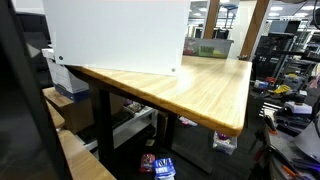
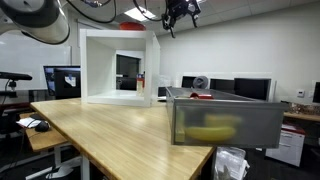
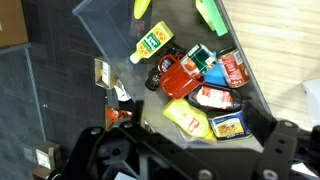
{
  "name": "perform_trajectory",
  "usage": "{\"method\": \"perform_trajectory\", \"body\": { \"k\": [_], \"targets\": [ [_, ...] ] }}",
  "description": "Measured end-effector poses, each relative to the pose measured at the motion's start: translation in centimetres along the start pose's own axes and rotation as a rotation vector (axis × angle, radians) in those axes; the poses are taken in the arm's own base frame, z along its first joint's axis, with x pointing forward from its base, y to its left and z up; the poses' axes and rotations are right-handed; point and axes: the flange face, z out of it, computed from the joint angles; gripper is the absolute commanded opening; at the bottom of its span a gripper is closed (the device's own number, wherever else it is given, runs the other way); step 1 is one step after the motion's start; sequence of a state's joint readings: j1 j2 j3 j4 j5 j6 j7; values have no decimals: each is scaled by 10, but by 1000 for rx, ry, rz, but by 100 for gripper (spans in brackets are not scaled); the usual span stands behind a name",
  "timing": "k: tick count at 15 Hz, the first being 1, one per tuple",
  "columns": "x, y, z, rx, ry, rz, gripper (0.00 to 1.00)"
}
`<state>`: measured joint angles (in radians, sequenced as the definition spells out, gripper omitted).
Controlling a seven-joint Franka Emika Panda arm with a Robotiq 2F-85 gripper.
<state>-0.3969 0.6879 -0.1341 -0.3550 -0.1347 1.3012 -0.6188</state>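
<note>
Yellow bottle [image 3: 187,120] flat in grey bin [image 2: 265,125], long axis diagonal in wrist view, hand [image 2: 180,20] spread high above.

No writing can be read: the labels on the packets [image 3: 203,92] in the bin [image 3: 108,32] are too blurred.

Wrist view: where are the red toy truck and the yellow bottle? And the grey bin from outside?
red toy truck [image 3: 178,75], wrist view, on its red body.
yellow bottle [image 3: 188,121], wrist view, on its yellow side.
grey bin [image 2: 262,122], in an exterior view, on its bare front wall.
</note>
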Motion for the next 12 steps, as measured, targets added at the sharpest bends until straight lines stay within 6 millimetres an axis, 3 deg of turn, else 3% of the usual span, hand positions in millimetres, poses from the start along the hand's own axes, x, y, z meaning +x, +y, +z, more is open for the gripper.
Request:
{"method": "perform_trajectory", "body": {
  "k": [12],
  "targets": [
    [9, -1, -6, -34, 54, 29, 100]
  ]
}}
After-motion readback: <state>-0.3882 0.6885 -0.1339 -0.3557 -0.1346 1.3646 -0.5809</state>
